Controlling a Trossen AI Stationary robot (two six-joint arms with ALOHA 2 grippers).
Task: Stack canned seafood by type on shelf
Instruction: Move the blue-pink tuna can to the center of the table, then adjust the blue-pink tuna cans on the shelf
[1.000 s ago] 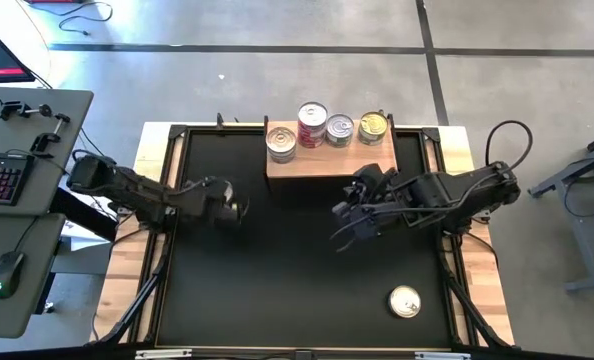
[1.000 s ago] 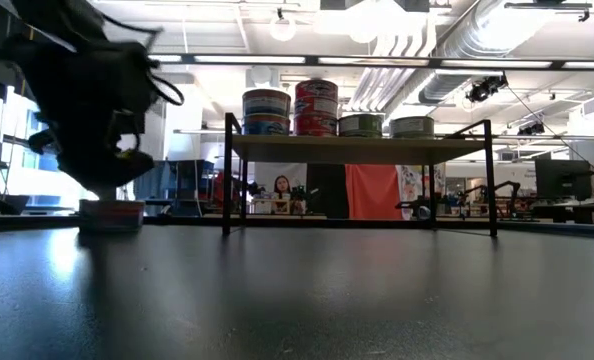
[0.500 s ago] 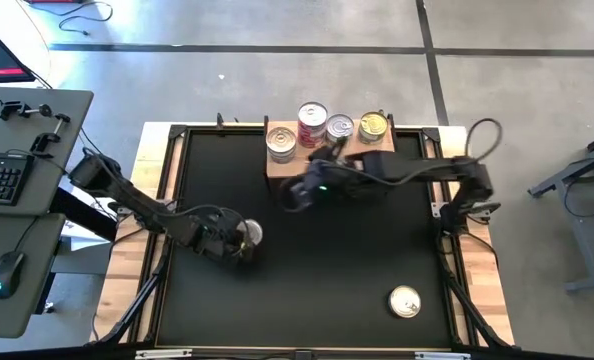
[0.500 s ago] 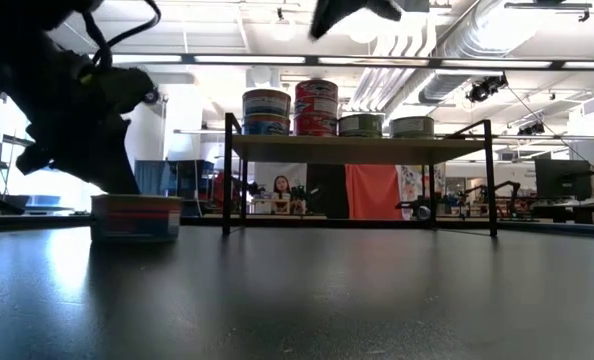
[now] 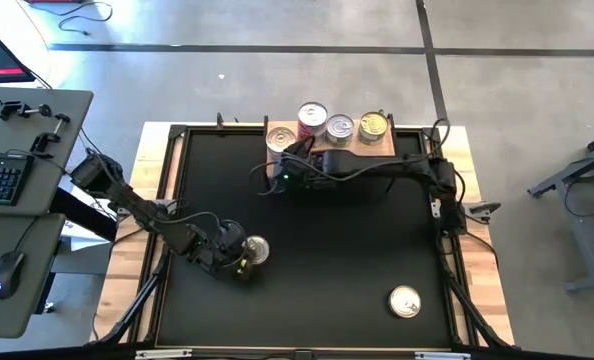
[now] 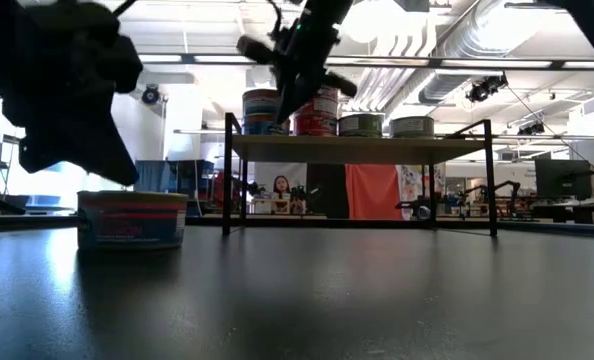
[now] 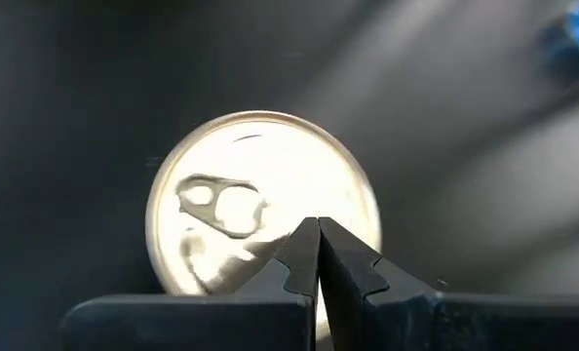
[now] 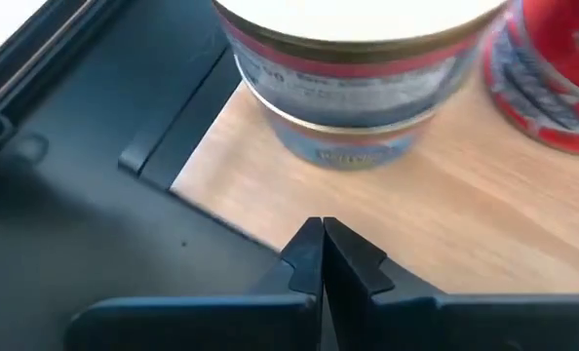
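Note:
A silver-lidded can with a red and blue label stands on the black mat, left of the middle. My left gripper is shut at its near-left rim. The wooden shelf at the far edge carries several cans: a stack of two at its left end, a red stack and two single tins. My right gripper hovers shut just in front of the shelf's left end and points slanting down at the left stack, touching nothing. My left gripper has its shut fingertips over the lid's edge on the side nearest the wrist. They come slanting down from the table's near-left. The can stands flat on the mat. The fingers themselves hide whether the tips bear on the lid or only on its rim.
One more silver-lidded can lies on the mat near the front right. The shelf stands on thin black legs with open room beneath. A desk with a keyboard is beyond the table's left edge.
My left gripper has swung toward the table's near edge and tipped downward, and the can has slid along the mat with it. My right gripper has swept from right of the middle toward the left and far edge, sinking to the shelf's left end. Both stayed shut.

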